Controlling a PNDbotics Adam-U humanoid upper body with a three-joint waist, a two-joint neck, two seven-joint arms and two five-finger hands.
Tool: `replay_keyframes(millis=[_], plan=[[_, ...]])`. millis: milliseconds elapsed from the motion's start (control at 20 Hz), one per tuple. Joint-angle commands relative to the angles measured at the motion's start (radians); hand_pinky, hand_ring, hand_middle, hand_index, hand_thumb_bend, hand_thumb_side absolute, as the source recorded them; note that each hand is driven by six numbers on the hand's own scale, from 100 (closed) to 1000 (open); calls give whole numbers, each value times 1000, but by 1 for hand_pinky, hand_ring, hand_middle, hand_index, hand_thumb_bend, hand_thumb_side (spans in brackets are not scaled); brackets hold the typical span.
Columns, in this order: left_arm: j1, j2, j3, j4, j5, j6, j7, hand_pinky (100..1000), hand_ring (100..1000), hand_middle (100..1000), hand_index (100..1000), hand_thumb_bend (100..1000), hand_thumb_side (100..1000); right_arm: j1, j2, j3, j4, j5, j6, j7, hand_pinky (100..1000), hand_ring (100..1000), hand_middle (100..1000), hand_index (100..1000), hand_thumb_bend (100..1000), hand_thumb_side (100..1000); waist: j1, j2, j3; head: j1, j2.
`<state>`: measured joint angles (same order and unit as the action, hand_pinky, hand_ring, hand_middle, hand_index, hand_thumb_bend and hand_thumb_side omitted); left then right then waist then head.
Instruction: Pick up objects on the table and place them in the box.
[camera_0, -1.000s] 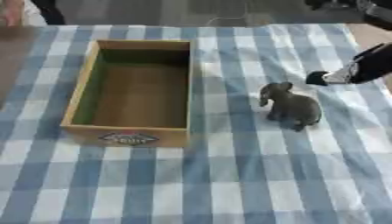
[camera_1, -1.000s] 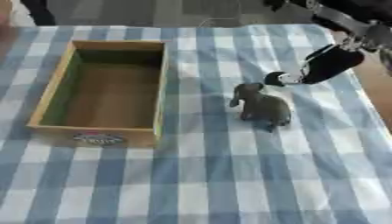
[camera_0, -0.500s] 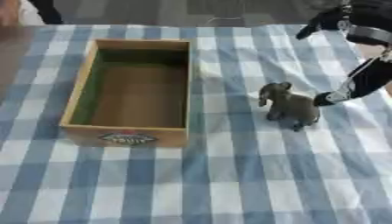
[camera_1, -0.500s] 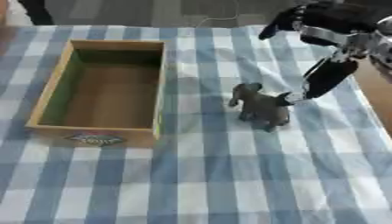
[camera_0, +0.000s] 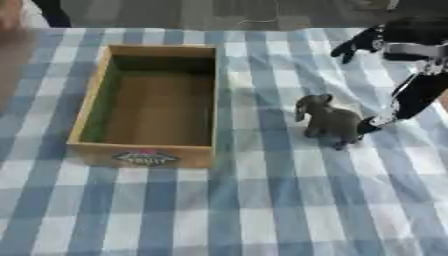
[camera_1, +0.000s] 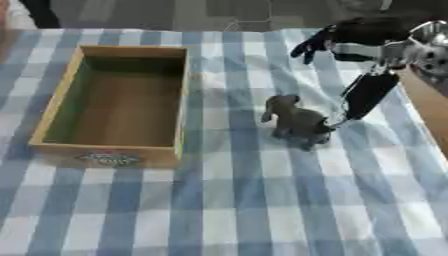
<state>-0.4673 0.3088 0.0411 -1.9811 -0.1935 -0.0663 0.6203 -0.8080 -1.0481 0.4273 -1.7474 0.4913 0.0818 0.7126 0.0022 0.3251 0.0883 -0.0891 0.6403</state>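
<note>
Our right hand (camera_1: 367, 92), fingers spread wide with one tip at the rump of the grey elephant (camera_0: 330, 120), reaches down over the blue-checked cloth (camera_0: 262, 210), the toy standing clear of the open wooden box (camera_0: 144, 150) to its left, free cloth all round

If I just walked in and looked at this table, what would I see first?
First you'd spot the little grey elephant standing on the blue-and-white checked cloth, right of the middle. The robot's black right hand reaches down from the upper right, fingers spread open, with one fingertip right at the elephant's back end. To the left sits a wooden box with nothing in it.
</note>
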Motion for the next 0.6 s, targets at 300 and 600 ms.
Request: replay_keyframes(millis=[300,600], plan=[[-12,27,1,-19,1,-3,-3,840,850,826,815,100,655,-40,3,12,28,37,15,34,817,952,780,907,706,432,-2,-21,1,1,4],[-12,27,1,-19,1,-3,-3,840,850,826,815,100,655,-40,4,13,31,38,14,33,817,952,780,907,706,432,-2,-21,1,1,4]])
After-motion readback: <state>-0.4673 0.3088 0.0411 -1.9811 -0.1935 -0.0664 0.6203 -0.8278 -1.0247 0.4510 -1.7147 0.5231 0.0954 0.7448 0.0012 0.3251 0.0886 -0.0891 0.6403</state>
